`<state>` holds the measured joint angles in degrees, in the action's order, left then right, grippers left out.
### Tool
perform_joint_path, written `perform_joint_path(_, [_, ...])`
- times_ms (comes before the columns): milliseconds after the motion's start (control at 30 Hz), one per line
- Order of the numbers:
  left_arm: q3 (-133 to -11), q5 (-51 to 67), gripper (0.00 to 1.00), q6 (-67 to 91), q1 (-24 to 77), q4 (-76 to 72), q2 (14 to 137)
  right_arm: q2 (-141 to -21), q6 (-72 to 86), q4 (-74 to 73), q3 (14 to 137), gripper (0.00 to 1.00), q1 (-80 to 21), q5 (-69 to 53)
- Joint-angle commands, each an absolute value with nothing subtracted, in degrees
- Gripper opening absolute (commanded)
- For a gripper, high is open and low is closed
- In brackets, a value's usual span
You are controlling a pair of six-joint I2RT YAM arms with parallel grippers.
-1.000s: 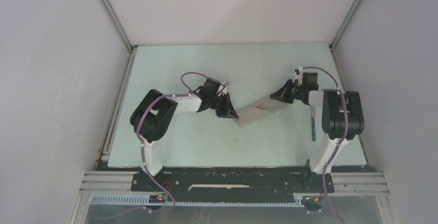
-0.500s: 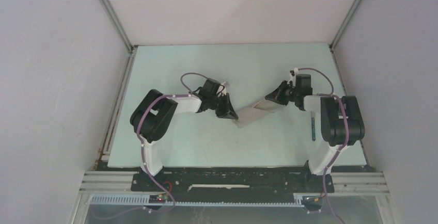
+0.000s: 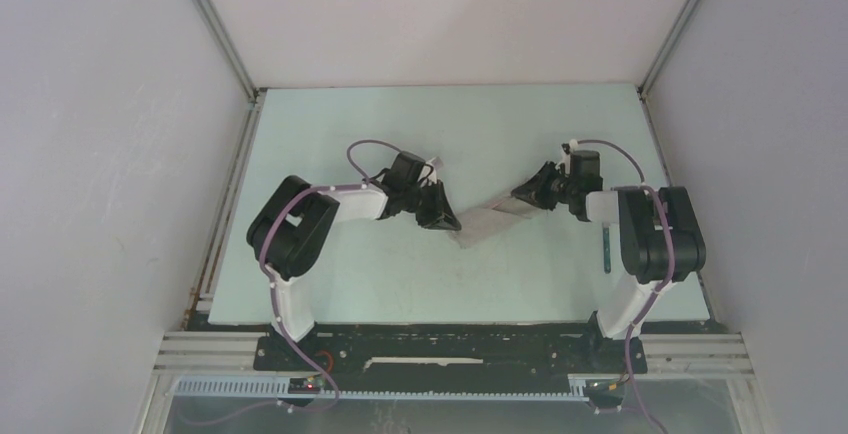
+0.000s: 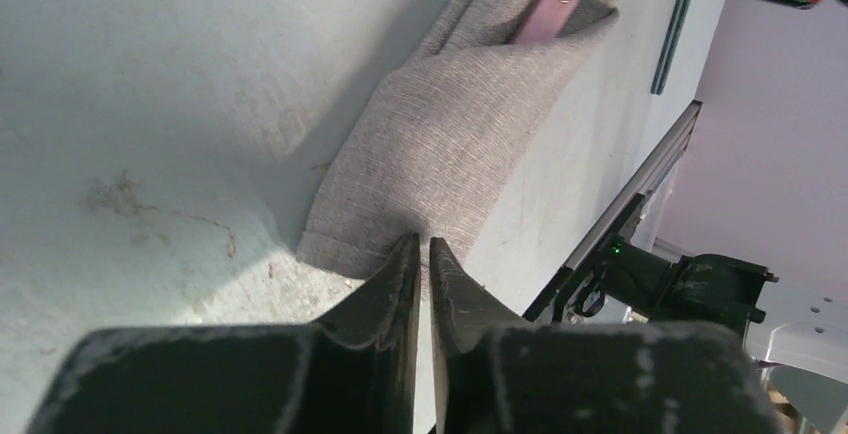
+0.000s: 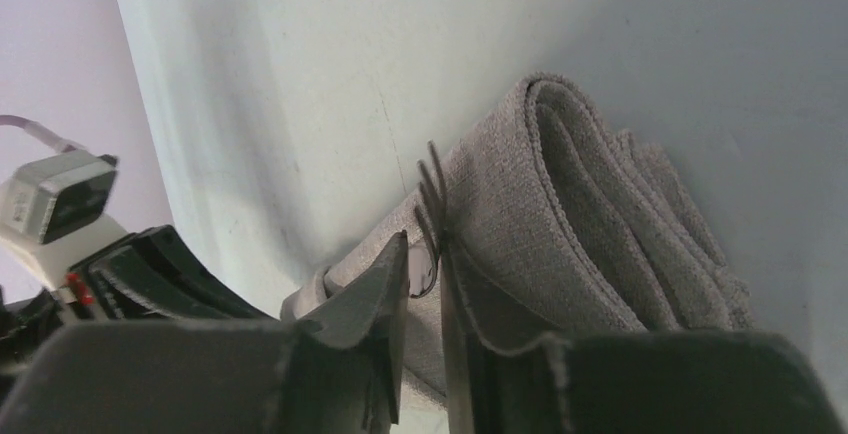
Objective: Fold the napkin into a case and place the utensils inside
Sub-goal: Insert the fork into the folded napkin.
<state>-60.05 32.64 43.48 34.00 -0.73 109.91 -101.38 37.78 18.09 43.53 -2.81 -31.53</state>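
Two grippers bracket the folded napkin [image 3: 495, 219], which lies slantwise in the middle of the table [image 3: 400, 274]. My left gripper [image 4: 421, 244] has its tips at the near end, jaws parted a sliver with no cloth visibly pinched. My right gripper [image 5: 425, 244] stands slightly wider at the far end, fork tines [image 5: 432, 179] loose in the gap. A pink handle [image 4: 548, 16] pokes from the pouch; the teal-handled piece [image 3: 606, 250] lies outside, beside the right arm. I'd release fully and lift straight up, so neither finger drags the fold open.
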Motion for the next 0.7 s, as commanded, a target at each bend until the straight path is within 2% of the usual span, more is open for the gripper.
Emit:
perform_joint_path(0, [-59.9, 30.6, 0.19, 41.9, 34.3, -1.1, 102.6, -98.4, 38.2, 16.7, 43.1, 0.29, -3.0, -32.7])
perform_joint_path(133, [-59.4, 29.9, 0.27, 41.7, 34.4, -0.5, 99.1, -97.2, 37.9, 14.8, 43.1, 0.37, -2.8, -31.8])
perform_joint_path(333, [-57.6, 29.4, 0.29, 41.6, 34.3, -0.4, 97.8, -94.3, 36.7, 9.6, 43.0, 0.44, -2.0, -30.2])
perform_joint_path(667, [-56.6, 30.3, 0.31, 41.7, 34.5, -0.4, 96.7, -86.2, 30.3, -4.9, 44.9, 0.47, -0.4, -26.8])
